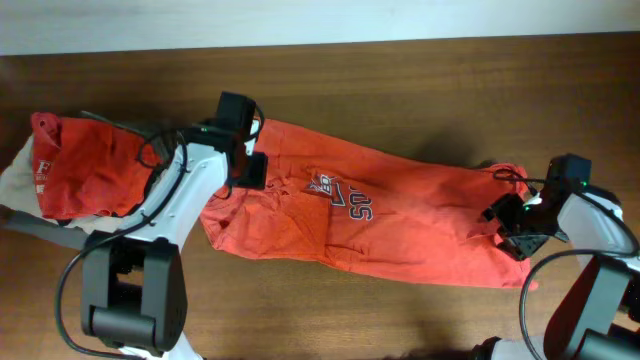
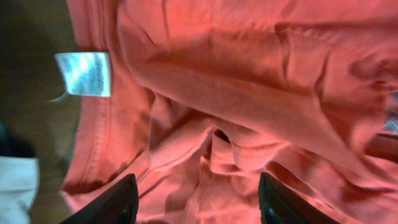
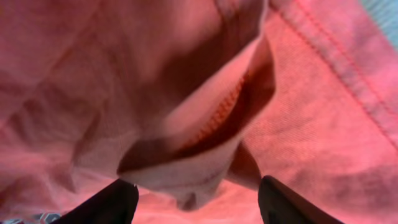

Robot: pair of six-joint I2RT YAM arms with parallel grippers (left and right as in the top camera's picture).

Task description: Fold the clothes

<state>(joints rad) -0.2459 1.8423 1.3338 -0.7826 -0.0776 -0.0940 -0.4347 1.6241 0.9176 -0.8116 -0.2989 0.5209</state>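
Observation:
The clothes [image 1: 400, 215], an orange-red T-shirt with a navy-and-white print [image 1: 340, 195], lie crumpled in a long band across the wooden table [image 1: 420, 90]. My left gripper [image 1: 250, 170] hovers over its left end. In the left wrist view that gripper [image 2: 199, 205] is open above wrinkled fabric next to the collar's white label [image 2: 84, 73]. My right gripper [image 1: 505, 228] is at the shirt's right end. In the right wrist view it [image 3: 198, 208] stands open, and a loose stitched fold [image 3: 199, 124] of the shirt droops between the spread fingers without being pinched.
A second red garment [image 1: 85, 165] lies bunched on a whitish cloth [image 1: 18, 175] at the table's far left, beside my left arm. A pale wall strip [image 1: 300, 20] borders the table's back edge.

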